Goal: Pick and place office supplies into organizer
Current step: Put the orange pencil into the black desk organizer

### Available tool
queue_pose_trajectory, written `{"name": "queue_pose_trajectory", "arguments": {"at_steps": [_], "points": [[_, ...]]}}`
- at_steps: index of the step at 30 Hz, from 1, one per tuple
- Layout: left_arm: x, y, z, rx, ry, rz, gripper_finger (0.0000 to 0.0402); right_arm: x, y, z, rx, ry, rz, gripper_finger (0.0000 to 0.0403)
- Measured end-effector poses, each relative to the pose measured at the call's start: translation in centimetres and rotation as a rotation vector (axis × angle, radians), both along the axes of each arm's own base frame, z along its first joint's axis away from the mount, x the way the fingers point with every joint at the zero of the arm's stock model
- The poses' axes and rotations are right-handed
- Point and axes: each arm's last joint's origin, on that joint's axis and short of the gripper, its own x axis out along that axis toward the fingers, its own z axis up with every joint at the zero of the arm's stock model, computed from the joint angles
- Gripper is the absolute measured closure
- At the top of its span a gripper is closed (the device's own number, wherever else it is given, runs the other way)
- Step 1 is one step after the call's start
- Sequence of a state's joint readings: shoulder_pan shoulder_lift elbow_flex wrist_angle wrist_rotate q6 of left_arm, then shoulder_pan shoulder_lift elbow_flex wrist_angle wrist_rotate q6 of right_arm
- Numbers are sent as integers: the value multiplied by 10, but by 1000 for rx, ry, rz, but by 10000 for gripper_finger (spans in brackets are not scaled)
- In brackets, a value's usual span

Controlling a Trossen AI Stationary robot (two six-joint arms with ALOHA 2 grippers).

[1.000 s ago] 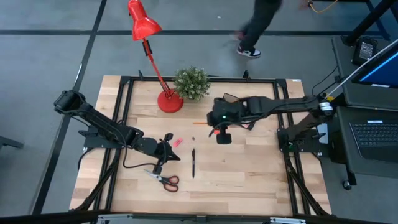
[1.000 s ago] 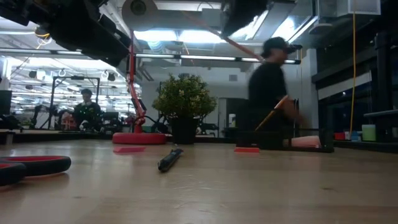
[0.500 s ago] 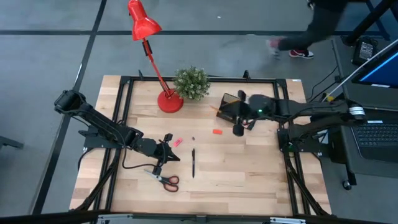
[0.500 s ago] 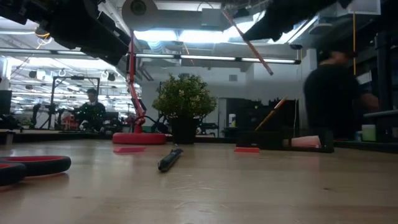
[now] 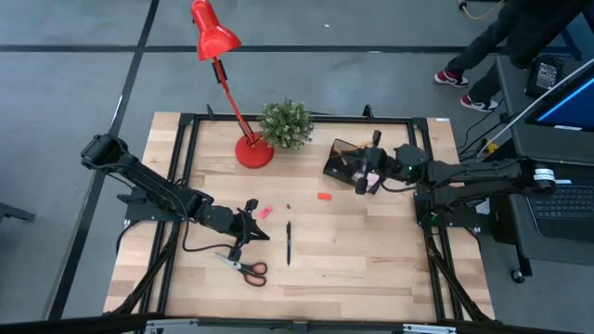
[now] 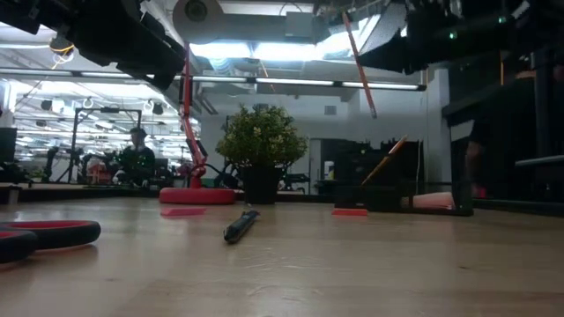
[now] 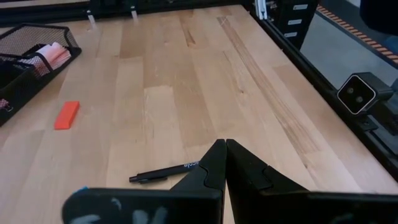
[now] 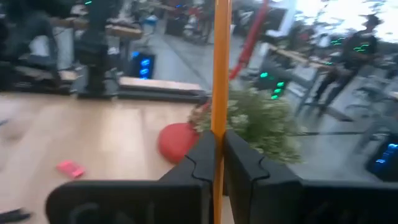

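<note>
Several supplies are left on the desk (image 5: 371,269): a black pen (image 5: 289,243), scissors (image 5: 247,268) and 2 erasers (image 5: 325,196). An orange pencil (image 8: 219,68) is clamped in the right pincer (image 5: 364,180) above the organizer (image 5: 340,160), at 2 o'clock on the desk, its long axis near vertical. The left pincer (image 7: 225,163) is pressed shut, empty, near 8 o'clock.

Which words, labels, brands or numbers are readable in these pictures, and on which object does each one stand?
No text can be read for certain.
Black pen: a small white print near the clip, too small to read.
Organizer, pencil in the right gripper, eraser, scissors, lamp: no lettering visible.
Laptop screen beside the table: too far off to read.
</note>
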State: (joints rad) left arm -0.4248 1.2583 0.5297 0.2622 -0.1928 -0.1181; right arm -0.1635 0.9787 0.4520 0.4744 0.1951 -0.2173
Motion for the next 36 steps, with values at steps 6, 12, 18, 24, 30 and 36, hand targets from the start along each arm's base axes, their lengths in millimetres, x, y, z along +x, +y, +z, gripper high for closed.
{"name": "queue_pose_trajectory", "arguments": {"at_steps": [6,12,18,24,30,36], "points": [[0,0,0,-1,-3,0,398,-12,-9,-14,-46,-105,-91,379],[0,0,0,-1,-3,2,398,-24,-17,-27,-37,-179,-144,379],[0,1,0,13,-10,32,398,-29,-23,-32,-36,-183,-203,379],[1,1,0,13,-10,32,398,-29,-26,-32,-17,-192,-217,379],[1,1,0,23,-12,27,398,-25,-31,-38,-5,-184,-232,379],[1,1,0,42,-16,17,398,-15,-41,-51,7,-186,-263,379]]}}
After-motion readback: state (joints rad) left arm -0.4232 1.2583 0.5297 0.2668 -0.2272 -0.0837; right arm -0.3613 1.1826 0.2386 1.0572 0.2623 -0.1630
